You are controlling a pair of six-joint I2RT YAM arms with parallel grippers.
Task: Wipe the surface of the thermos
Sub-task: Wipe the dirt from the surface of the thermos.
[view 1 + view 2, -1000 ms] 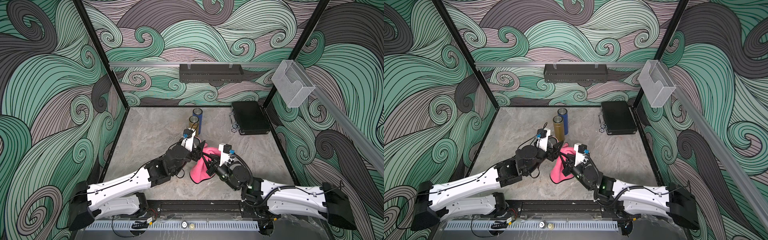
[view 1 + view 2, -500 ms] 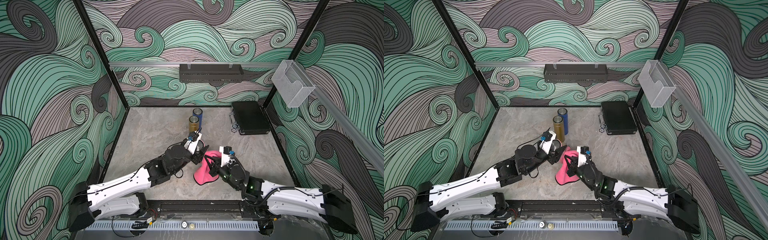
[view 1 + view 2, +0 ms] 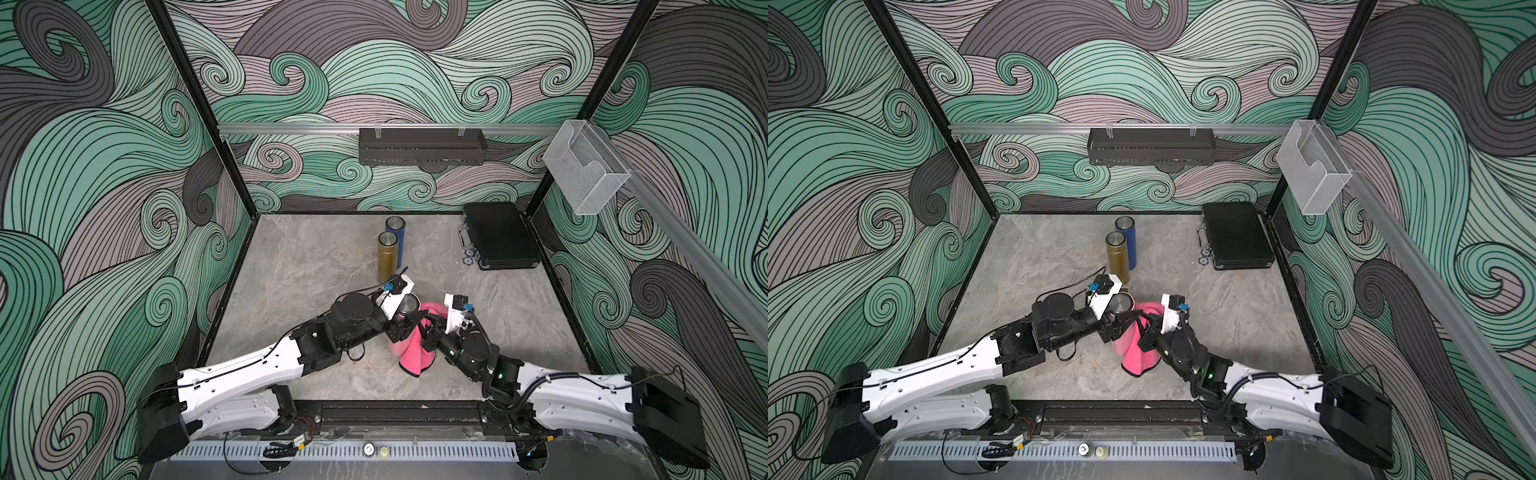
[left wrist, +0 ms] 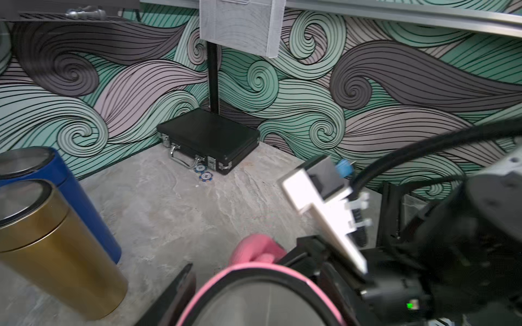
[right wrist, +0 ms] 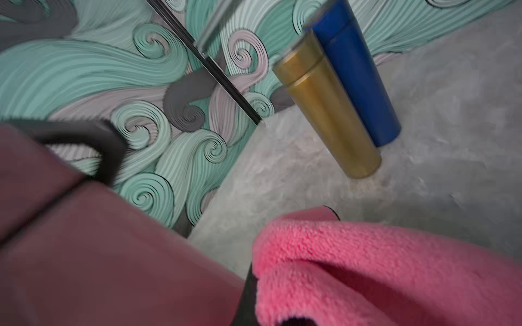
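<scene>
"Gripping what, at that moment?"
"My left gripper (image 3: 405,326) was clamped round the body of the thermos (image 3: 409,304), below its steel lid, holding it roughly upright. My right gripper (image 3: 426,328) was pinched tight on the pink cloth (image 3: 415,355), which lay against the thermos's side and drooped toward the worktop (image 3: 299,266)."
"Where was all that?"
"Near the middle of the worktop's front edge. A gold flask (image 3: 386,257) and a blue flask (image 3: 395,226) stood side by side toward the back edge. A black case (image 3: 500,237) sat in the back right corner."
"How did the thermos seem to handle?"
"Rigid and smooth, so probably slippery, and weighty if full, I judged. A firm hold around the mid-body, clear of the lid, suited it. The cloth looked soft and floppy, so a bunched fold gave the surest pinch."
</scene>
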